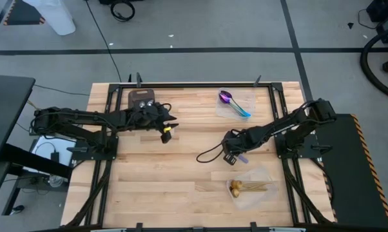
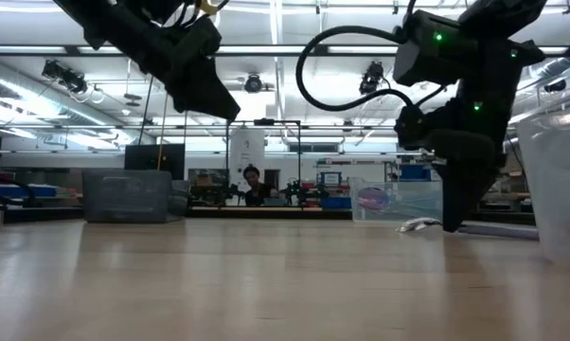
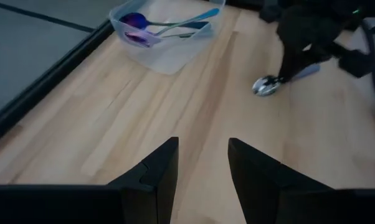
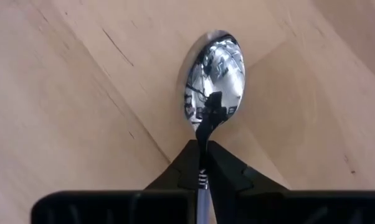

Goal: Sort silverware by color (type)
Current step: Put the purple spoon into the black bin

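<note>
Right up close, a shiny silver metal spoon is pinched by its slim handle in the right claw, jaws shut tight on it, bowl resting on the pale wooden worktop. A pick-up is judged to be in hand: one silver piece is being taken for sorting. A clean lift is called for next, then a carry to wherever the silver ones are gathered; the grip is thin, so a slip could be risked.

The right arm is stretched in low from its side, wrist bent down to the wood near the middle. Just nearer the front edge, gold spoons are seen in a clear plastic container. Across the worktop, the left claw is held above the wood, fingers parted, nothing in it. Farther back, iridescent purple-blue spoons with teal handles lie in a second clear tub, and a dark grey rectangular tray sits by the far edge.
</note>
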{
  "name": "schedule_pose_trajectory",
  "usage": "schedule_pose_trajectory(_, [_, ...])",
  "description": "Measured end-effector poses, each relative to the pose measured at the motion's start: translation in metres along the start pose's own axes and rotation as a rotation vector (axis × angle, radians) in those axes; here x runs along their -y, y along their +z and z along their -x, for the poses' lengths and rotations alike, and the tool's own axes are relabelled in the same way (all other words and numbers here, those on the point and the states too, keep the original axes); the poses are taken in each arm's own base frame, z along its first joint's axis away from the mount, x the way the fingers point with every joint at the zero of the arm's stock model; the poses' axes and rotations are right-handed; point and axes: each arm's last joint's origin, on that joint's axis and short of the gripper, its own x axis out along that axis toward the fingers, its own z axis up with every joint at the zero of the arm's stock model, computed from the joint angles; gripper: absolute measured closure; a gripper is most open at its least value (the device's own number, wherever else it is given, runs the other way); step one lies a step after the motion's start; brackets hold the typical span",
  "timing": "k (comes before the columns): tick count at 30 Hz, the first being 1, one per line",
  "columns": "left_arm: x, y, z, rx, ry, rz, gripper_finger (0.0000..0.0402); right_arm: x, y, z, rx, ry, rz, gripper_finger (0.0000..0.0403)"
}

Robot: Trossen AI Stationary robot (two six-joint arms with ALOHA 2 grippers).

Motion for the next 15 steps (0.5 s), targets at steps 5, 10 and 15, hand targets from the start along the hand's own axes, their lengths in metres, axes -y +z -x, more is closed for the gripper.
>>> schedule_pose_trajectory(5, [0.011,-0.001,0.002,0.001,-0.04,0.032,0.0253,0.002,0.003,0.002,0.009,0.013,0.03,0.0382])
schedule_pose_trajectory(10, [0.03,-0.007,0.001,-0.024,-0.1,0.043,0.0253,0.002,0.004,0.007,0.037,0.03,0.068,0.0389])
schedule_pose_trajectory(15, [0.053,-0.021,-0.013,-0.067,-0.14,0.047,0.0253,0.0,0.007,0.01,0.081,0.049,0.098,0.0392])
